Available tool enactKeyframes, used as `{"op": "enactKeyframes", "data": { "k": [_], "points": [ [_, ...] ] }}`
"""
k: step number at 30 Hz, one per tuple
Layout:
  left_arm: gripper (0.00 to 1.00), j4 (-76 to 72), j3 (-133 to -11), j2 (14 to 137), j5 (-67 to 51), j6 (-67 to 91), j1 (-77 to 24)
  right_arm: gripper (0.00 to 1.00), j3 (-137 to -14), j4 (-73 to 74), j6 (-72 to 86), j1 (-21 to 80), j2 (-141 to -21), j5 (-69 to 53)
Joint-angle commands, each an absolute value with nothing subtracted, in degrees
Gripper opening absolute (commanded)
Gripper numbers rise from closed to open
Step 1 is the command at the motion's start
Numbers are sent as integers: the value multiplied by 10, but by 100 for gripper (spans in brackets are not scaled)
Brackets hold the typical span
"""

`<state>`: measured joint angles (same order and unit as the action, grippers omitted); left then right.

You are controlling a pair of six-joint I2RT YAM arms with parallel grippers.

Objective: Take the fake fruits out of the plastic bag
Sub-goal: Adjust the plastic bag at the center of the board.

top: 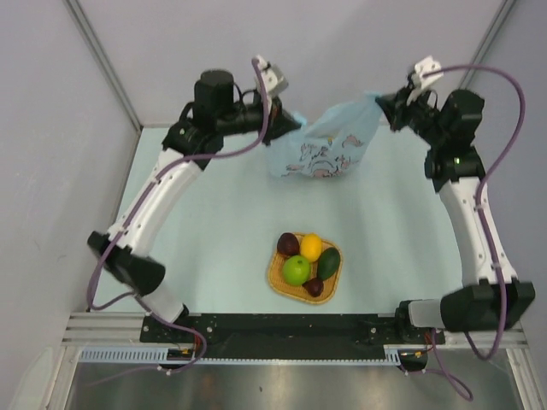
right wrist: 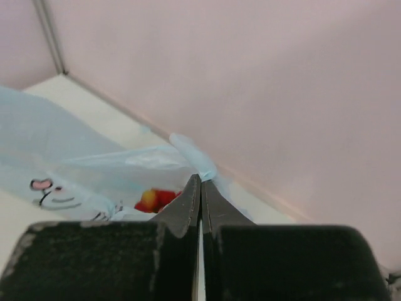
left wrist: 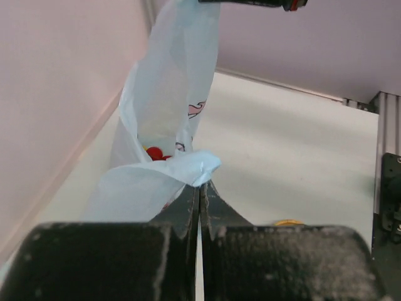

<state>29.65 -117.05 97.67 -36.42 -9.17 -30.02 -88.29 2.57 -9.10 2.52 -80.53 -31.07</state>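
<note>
Emptying step: left pincer [left wrist: 200, 188] and right pincer [right wrist: 200, 182] each pinch an edge of the thin pale-blue plastic bag [top: 325, 145] hung over the far counter [top: 222, 231], red plastic berries [left wrist: 156, 152] inside; next, probably let go with the right pincer.

Lab: walled table [top: 231, 213], bolted robot arms [top: 162, 196]

arms [top: 162, 192]: white links, black joints | cables [top: 520, 111]: purple — looped | left claw [left wrist: 202, 185], right claw [right wrist: 200, 179]: black
</note>
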Motion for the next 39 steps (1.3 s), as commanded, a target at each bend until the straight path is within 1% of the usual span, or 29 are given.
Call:
{"op": "enactKeyframes", "data": {
  "k": [1,2,3,4,5,7,8,11,13,15,17,18,19,21,22,24,25,26,28,31,34,39],
  "points": [
    [0,279,-951,872,-406,-103,-313,0,-739,163,-202,35,-691,-357],
    [0,261,-910,836,-407,-99,-316,0,-709,208,-205,32,-671,-349],
    [0,255,-840,819,-403,-94,-325,0,-638,220,-207,26,-625,-336],
    [0,253,-811,808,-399,-95,-331,0,-608,233,-224,15,-606,-334],
    [0,259,-787,796,-399,-96,-337,7,-585,264,-237,12,-587,-334],
    [0,256,-731,787,-402,-90,-345,26,-550,300,-270,11,-554,-337],
    [0,247,-719,781,-401,-86,-348,45,-549,301,-269,11,-547,-341],
    [0,237,-714,776,-392,-66,-350,57,-553,245,-239,18,-513,-358],
    [0,240,-737,783,-388,-65,-350,59,-568,201,-226,32,-495,-363],
    [0,243,-767,793,-378,-60,-350,59,-582,179,-218,77,-491,-354],
    [0,241,-784,797,-375,-56,-350,56,-599,154,-221,125,-496,-326],
    [0,240,-801,800,-374,-54,-350,53,-604,151,-226,180,-500,-319],
    [0,241,-809,803,-373,-53,-350,47,-606,152,-232,203,-509,-316],
    [0,241,-831,806,-371,-50,-350,40,-608,159,-251,253,-540,-320],
    [0,242,-838,808,-372,-49,-350,33,-608,169,-255,264,-553,-319],
    [0,244,-852,809,-372,-52,-350,26,-608,179,-268,289,-602,-302],
    [0,244,-853,807,-373,-53,-350,21,-608,180,-275,294,-618,-287],
    [0,246,-857,807,-373,-57,-350,19,-608,175,-278,300,-654,-267],
    [0,248,-855,802,-380,-63,-350,15,-608,122,-240,300,-686,-212],
    [0,254,-846,797,-378,-72,-350,11,-615,49,-217,293,-726,-186],
    [0,255,-831,788,-376,-78,-350,10,-630,29,-235,292,-749,-184],
    [0,252,-820,780,-384,-80,-350,8,-635,44,-279,294,-794,-157]
  ]
}}
